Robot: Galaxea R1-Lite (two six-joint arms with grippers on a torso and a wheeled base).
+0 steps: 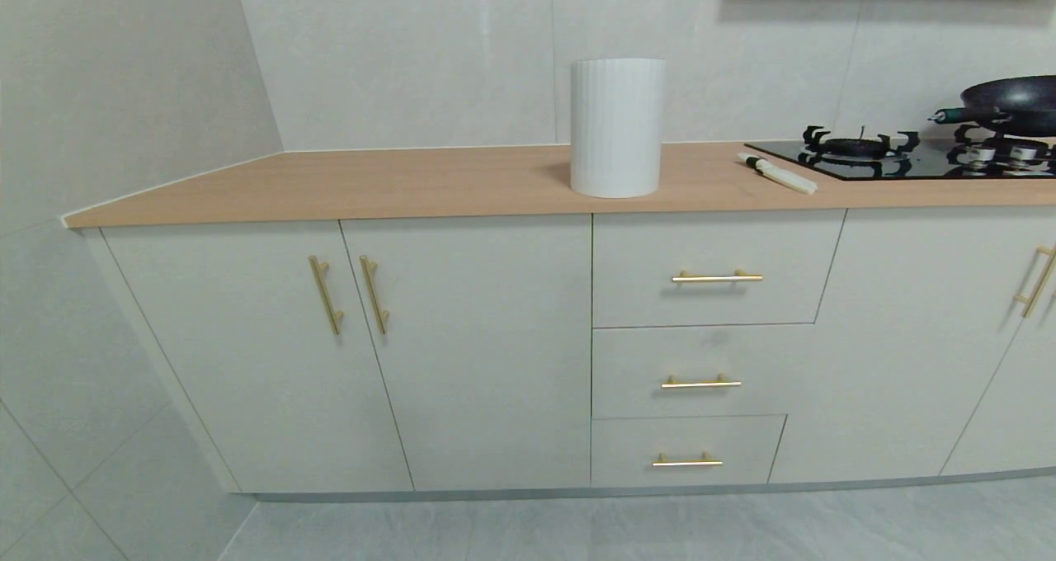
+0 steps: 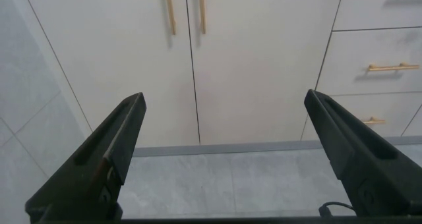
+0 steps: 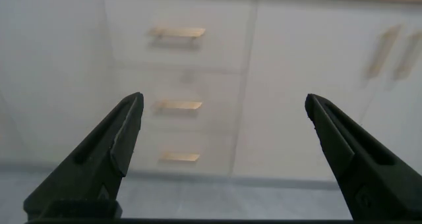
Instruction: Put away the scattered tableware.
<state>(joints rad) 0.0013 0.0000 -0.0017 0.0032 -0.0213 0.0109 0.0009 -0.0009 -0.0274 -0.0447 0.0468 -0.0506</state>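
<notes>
Closest in, my left claw (image 2: 224, 97) is spread wide, its two dark fingers (image 2: 105, 158) well apart. Between them I see grey floor (image 2: 231, 178) and a pair of cream doors (image 2: 257, 66) with upright gold handles (image 2: 171, 10). My right claw (image 3: 224, 99) is spread just as wide, fingers (image 3: 105, 158) apart, and it faces a stack of three drawers (image 3: 198, 85). Up on the wooden counter (image 1: 412, 183) a white ribbed canister (image 1: 617, 128) stands upright near the front edge, and I place everything else from it. The utensil (image 1: 777, 174), a slim cream piece with a darker tip at its far end, lies flat on the counter to the right of the canister and apart from it, between the canister and the black hob (image 1: 907, 163). I cannot tell whether it touches the hob's edge, or what kind of utensil it is. The hob sits farther right of the canister, and a dark pan (image 1: 1011, 97) rests on the burner farthest from the canister, its handle pointing back toward the canister. The three drawers are straight below the canister, each with a level gold handle. The two doors are below the canister and to its left, handles side by side. Behind the canister rises a pale tiled wall (image 1: 396, 58).
</notes>
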